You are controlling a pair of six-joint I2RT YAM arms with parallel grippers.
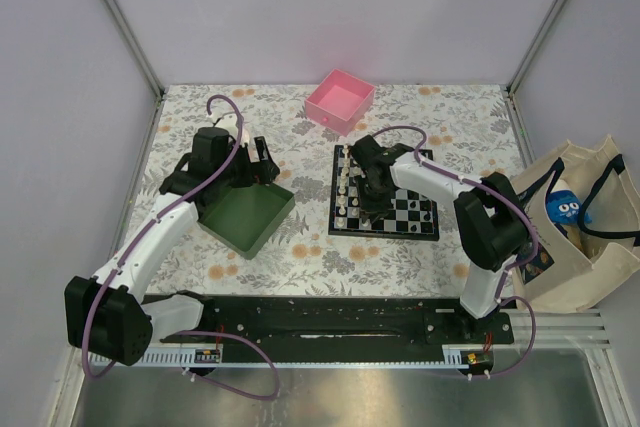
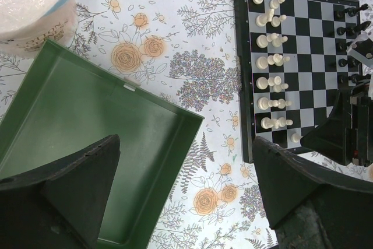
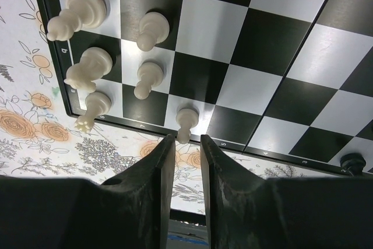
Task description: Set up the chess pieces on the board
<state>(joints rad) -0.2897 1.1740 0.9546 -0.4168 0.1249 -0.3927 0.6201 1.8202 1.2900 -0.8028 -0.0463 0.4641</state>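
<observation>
The board (image 1: 420, 219) lies right of centre on the floral table. Cream-white pieces (image 1: 345, 187) stand in two files along its left side, and black pieces are partly hidden behind my right arm. In the right wrist view my right gripper (image 3: 186, 139) hangs over the board's (image 3: 262, 45) near rim, jaws a little apart, tips either side of the head of a white pawn (image 3: 186, 119) standing on an edge square. More white pieces (image 3: 87, 68) stand beside it. My left gripper (image 2: 186, 167) is wide open and empty over the edge of the green tray (image 2: 87, 115).
A pink box (image 1: 340, 100) sits behind the board. The green tray (image 1: 245, 217) lies left of it. A white wrapped roll (image 2: 35, 4) stands behind the tray. A tote bag (image 1: 580, 227) stands off the table's right edge. Black pieces (image 2: 349, 27) line the board's right side.
</observation>
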